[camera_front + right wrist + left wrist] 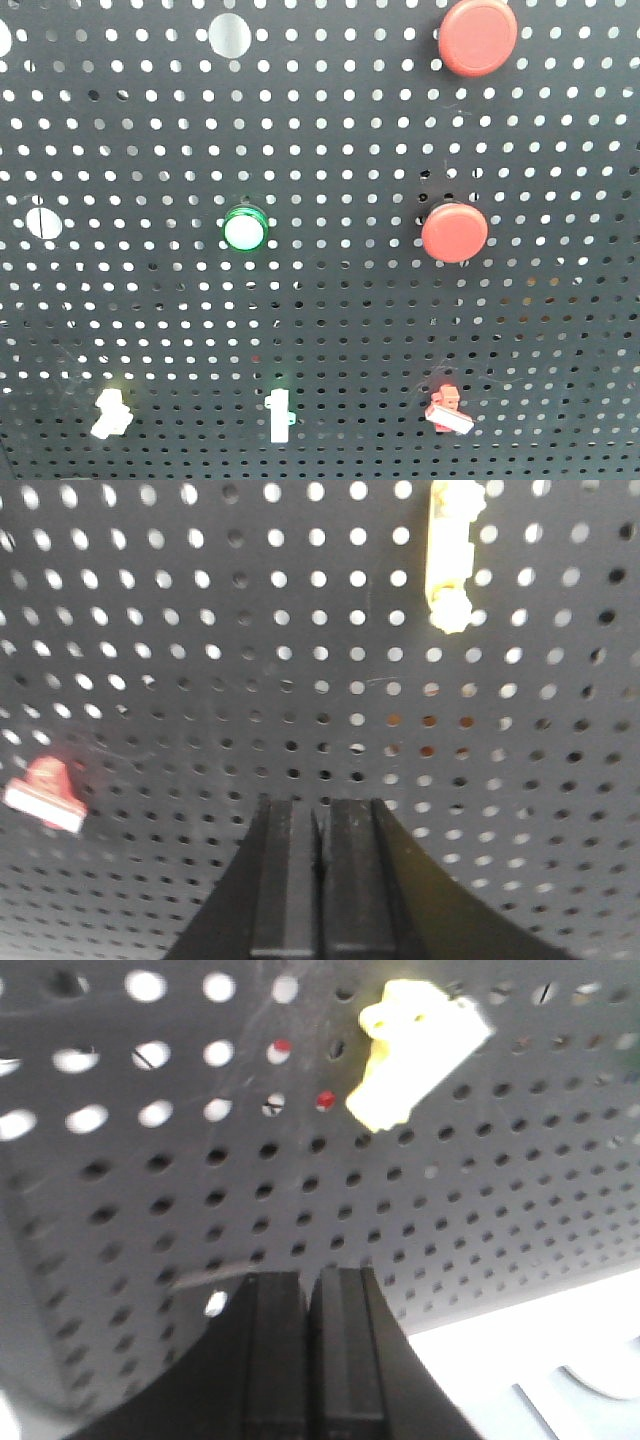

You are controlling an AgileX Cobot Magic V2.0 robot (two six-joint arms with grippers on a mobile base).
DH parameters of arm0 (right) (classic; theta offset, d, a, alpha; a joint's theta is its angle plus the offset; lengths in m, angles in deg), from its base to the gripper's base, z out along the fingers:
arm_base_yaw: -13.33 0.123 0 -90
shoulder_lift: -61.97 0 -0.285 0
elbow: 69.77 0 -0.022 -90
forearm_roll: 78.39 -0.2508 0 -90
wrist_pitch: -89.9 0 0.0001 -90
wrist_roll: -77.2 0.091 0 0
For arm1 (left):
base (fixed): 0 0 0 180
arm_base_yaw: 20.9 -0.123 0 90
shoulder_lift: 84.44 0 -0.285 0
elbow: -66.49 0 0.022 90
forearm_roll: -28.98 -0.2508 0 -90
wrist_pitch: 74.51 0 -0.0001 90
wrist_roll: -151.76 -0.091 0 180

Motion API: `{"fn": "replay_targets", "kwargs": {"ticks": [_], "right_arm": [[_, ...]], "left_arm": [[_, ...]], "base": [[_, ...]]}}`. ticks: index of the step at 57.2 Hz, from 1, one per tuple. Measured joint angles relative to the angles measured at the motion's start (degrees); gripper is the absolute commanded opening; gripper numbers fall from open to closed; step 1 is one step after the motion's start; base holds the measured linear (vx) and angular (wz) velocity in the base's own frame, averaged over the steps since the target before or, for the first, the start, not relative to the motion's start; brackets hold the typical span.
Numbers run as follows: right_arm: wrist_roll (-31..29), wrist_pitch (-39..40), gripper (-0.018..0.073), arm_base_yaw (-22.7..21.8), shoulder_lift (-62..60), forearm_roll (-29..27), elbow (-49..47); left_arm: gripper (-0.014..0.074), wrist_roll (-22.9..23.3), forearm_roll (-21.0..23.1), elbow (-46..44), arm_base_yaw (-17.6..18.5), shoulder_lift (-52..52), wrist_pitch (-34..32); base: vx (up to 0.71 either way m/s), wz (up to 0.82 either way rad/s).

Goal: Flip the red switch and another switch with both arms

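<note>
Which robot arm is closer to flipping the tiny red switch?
Probably right. Its wrist view shows the red switch on the pegboard, off to one side of the shut right gripper. The left wrist view shows only a yellow switch above the shut left gripper.

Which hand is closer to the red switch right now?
Right, most likely. The right hand is shut, with the red switch off to its side in its wrist view. The left hand faces the yellow switch; no red switch shows there.
</note>
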Motion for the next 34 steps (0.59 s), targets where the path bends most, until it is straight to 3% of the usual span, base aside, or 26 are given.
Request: {"fn": "replay_targets", "kwargs": {"ticks": [9,16,24,27,28,34], "right_arm": [[-5.2,0.0,-0.0006,0.0,2.0,-5.3,0.0],[-16.4,0.0,-0.0006,0.0,5.7,-14.3,0.0],[-36.0,-0.1,-0.0006,0.0,11.6,-33.8,0.0],[-45.3,-0.8,-0.0006,0.0,14.4,-42.5,0.0],[-50.8,-1.5,-0.0006,0.0,16.1,-47.7,0.0],[-69.9,-4.7,-0.0006,0.0,22.3,-64.2,0.0]], "left_arm": [[0.0003,-0.3,-0.2,0.2,0.0,-6.5,6.5],[0.0003,-1.6,-0.2,0.2,0.0,-11.8,11.4],[0.0003,-4.2,-0.3,0.2,0.0,-16.8,15.6],[0.0003,-5.2,-0.3,0.2,0.0,-18.2,17.2],[0.0003,-5.7,-0.4,0.2,0.0,-18.7,17.5],[0.0003,-7.3,-0.4,0.2,0.0,-19.9,19.5]], "base": [[0.00,0.00],[0.00,0.00],[0.00,0.00],[0.00,0.00],[0.00,0.00],[0.00,0.00]]}}
